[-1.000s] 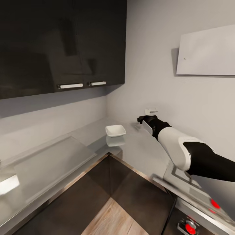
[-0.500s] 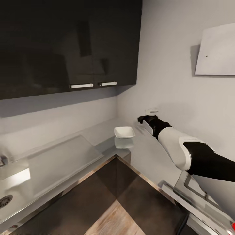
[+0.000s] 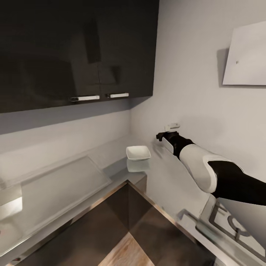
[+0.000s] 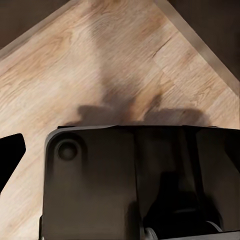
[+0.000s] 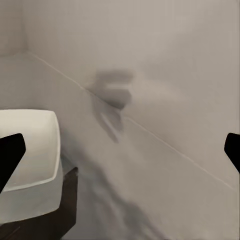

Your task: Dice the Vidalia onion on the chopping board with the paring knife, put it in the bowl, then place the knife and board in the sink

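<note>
Now, nearest: left claw (image 4: pixel 120 150) hanging low over wood floor (image 4: pixel 100 55), above dark robot base (image 4: pixel 90 200). Both fingertips (image 4: pixel 11 152) seen, spread wide.

Further out: bowl (image 3: pixel 138 152) sitting on countertop (image 3: pixel 62 184) in corner, nothing in it.

Just past bowl, close to wall (image 3: pixel 192 92): right claw (image 3: pixel 163 134), spread wide, holding nothing.

Likely wrong spot for first job. Best to pull right arm back slowly, stay clear of bowl, then turn to look for sink and onion. Keep claw wide for grab.
</note>
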Robot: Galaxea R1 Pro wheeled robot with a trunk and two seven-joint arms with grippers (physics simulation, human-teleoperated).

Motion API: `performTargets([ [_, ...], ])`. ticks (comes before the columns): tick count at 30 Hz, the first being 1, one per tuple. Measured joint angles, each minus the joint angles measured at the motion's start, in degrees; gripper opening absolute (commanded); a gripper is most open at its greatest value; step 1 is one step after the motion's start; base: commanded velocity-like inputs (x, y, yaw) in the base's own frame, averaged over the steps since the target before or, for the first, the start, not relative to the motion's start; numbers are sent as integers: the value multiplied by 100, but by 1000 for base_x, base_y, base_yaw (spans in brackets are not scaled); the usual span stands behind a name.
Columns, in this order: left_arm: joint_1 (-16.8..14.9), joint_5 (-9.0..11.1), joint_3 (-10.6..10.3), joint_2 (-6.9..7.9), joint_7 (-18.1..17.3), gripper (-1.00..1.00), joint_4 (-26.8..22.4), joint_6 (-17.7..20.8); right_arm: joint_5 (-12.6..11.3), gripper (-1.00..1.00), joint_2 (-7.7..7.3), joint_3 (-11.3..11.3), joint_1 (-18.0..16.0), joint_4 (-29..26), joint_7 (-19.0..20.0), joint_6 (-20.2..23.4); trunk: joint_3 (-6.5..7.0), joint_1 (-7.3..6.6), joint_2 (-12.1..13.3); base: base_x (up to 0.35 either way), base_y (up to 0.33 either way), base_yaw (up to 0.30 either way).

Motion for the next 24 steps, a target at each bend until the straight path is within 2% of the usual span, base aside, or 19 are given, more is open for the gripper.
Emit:
performTargets([
  [16,0,8,7,7,2,100,86,0,-3,100,1,0,1,14,3,0,0,0,0,276,123,0],
  [24,0,8,18,3,2,100,178,-1,-3,100,2,0,0,79,7,0,0,2,0,119,10,0],
])
